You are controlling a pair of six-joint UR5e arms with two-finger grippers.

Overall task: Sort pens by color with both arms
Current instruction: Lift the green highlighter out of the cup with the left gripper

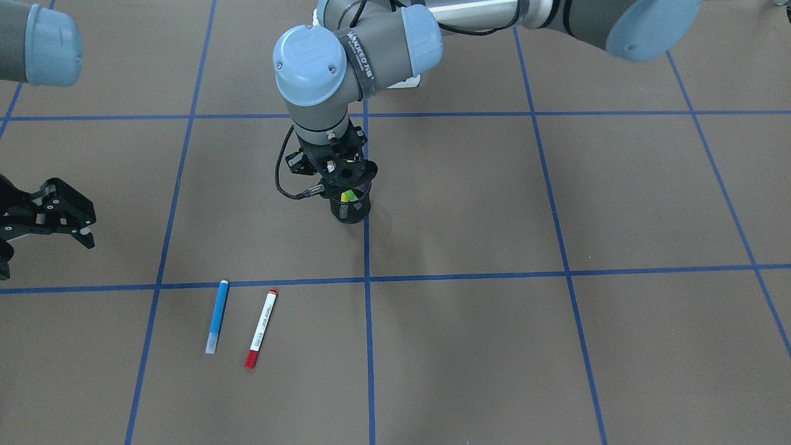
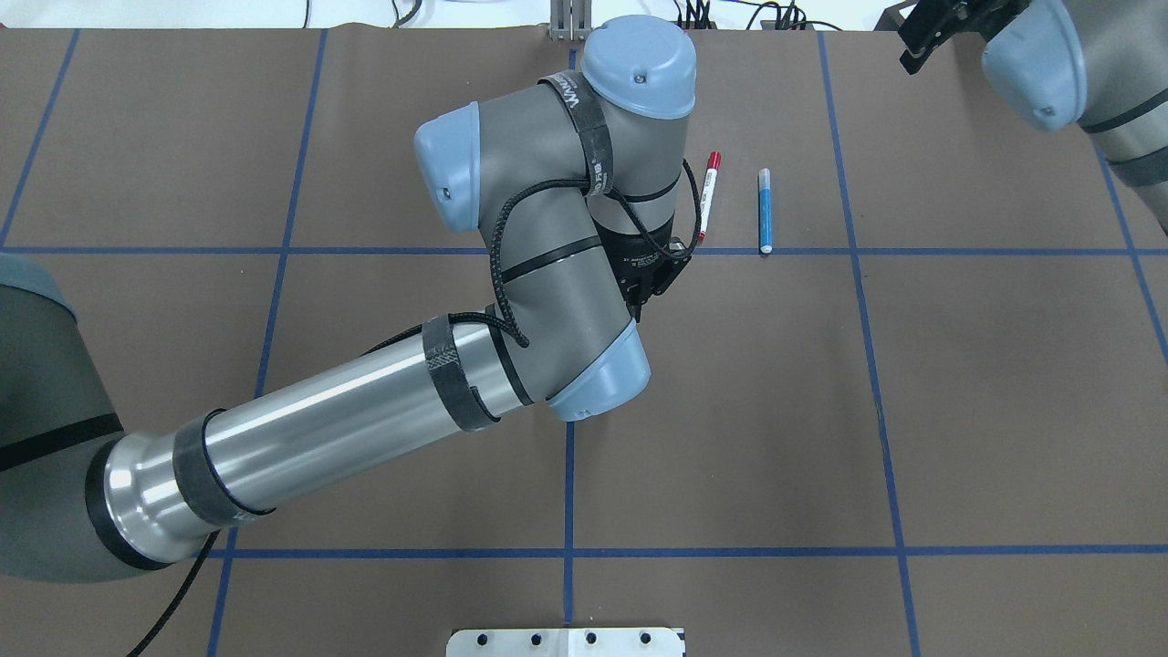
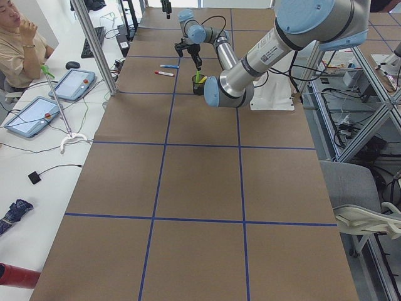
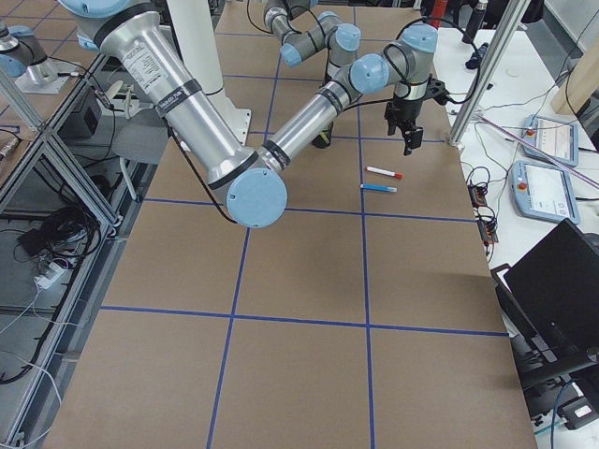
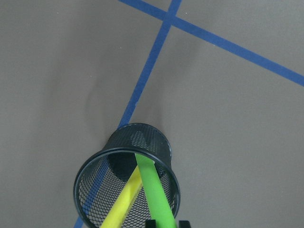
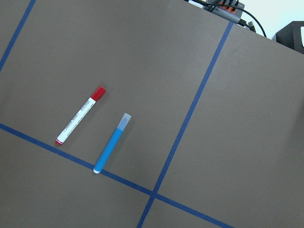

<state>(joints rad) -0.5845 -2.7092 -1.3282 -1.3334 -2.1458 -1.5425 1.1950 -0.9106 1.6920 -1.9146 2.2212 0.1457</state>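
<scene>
A black mesh cup [image 1: 351,210] stands near the table's middle with a green pen [image 5: 153,187] and a yellow pen [image 5: 122,202] leaning inside it. My left gripper [image 1: 351,184] hangs straight over the cup. Its fingertips [image 5: 151,223] flank the green pen's upper end closely and look shut on it. A blue pen [image 1: 217,316] and a white pen with red ends [image 1: 261,329] lie side by side on the table, apart from the cup; both show in the right wrist view [image 6: 112,143]. My right gripper [image 1: 43,247] is open and empty, above the table to one side of those two pens.
Blue tape lines [image 1: 367,278] divide the brown table into squares. The white mounting pedestal [image 2: 566,641] is at the robot's edge. An operator [image 3: 19,44] sits at a side bench with tablets [image 3: 70,84] along the table's far edge.
</scene>
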